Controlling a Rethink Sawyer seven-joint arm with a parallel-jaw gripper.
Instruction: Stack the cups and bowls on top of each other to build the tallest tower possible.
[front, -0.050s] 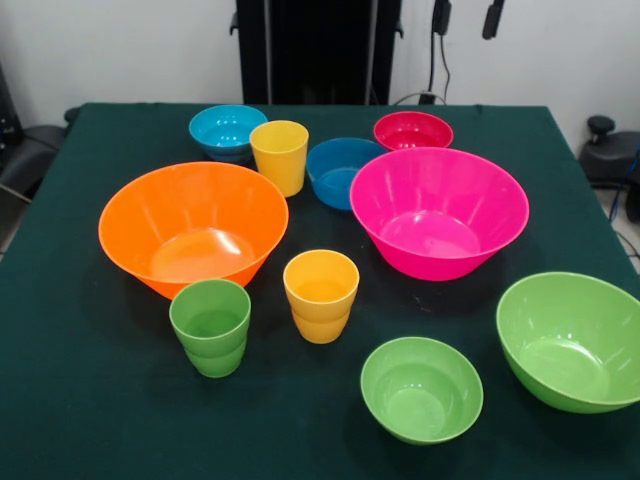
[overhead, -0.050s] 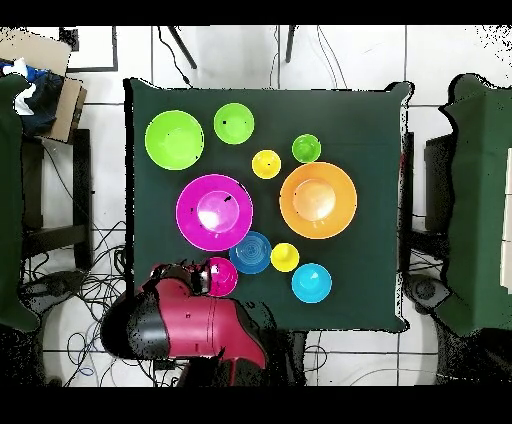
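hovering beside the red-pink bowl (overhead, -0.050s: 219, 276), the pincer (overhead, -0.050s: 196, 281) is fully open and holds nothing; cups and bowls lie on the table (front, -0.050s: 80, 420), some stacked in pairs; probably light, stiff, slippery; take by rim.

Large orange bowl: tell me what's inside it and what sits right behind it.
The large orange bowl is empty; only glare shows on its floor. Behind it stand the yellow cup and the light blue bowl, whose base the cup and the orange rim partly hide.
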